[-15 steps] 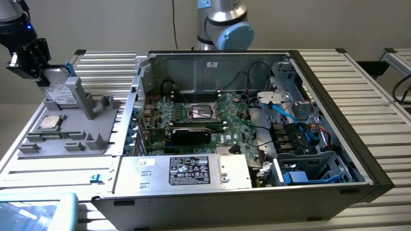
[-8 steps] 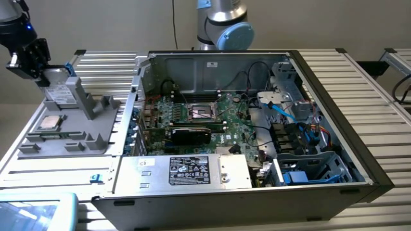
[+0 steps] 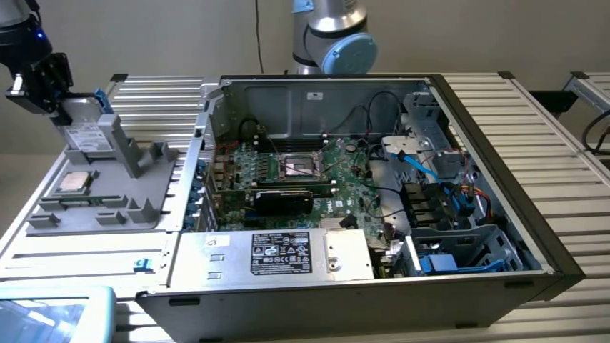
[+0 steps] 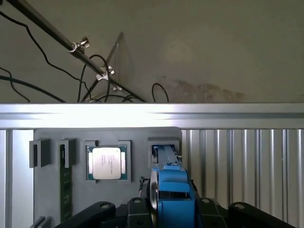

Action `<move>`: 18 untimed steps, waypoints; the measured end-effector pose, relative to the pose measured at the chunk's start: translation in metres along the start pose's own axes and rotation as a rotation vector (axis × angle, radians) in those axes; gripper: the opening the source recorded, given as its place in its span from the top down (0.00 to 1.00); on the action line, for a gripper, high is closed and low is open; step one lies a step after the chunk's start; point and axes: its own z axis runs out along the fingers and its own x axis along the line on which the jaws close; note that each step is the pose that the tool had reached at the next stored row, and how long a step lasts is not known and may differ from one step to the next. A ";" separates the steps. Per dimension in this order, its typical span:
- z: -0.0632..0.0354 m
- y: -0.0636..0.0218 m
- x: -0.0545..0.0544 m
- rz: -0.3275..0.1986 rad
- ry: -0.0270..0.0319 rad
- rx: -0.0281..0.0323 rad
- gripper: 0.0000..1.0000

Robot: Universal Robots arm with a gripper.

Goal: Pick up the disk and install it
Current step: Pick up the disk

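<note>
The disk [image 3: 88, 132], a silver-grey drive with a white label in a blue carrier frame [image 3: 101, 100], stands on edge in a slot of the grey holder [image 3: 105, 207] at the exterior view's left. My gripper [image 3: 59, 107] comes down on its upper end from the far left. In the wrist view the disk's blue carrier [image 4: 173, 190] sits edge-on between the jaws of my gripper [image 4: 173, 213], which are shut against it. The disk's far end still reaches into the holder's slot [image 4: 164, 145].
A square CPU chip [image 3: 74, 182] [image 4: 106, 162] and a memory stick [image 4: 65, 183] lie in the same holder. The open computer case [image 3: 224, 107] takes up the middle, with a silver power supply box [image 3: 286, 254] in front and a drive bay [image 3: 458, 250] at its right. The slatted table [image 3: 533, 114] lies all around it.
</note>
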 end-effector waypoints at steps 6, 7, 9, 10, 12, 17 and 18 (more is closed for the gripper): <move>-0.0207 0.0005 0.000 0.000 -0.0002 0.0071 0.63; -0.0243 0.0006 0.000 0.000 -0.0001 0.0083 0.63; -0.0324 0.0008 -0.001 0.000 -0.0002 0.0112 0.63; -0.0366 0.0009 -0.001 0.000 -0.0003 0.0124 0.63; -0.0455 0.0011 -0.001 0.000 -0.0003 0.0142 0.63; -0.0679 0.0016 -0.001 0.000 -0.0004 0.0189 0.63; -0.0724 0.0017 -0.001 0.000 -0.0004 0.0200 0.63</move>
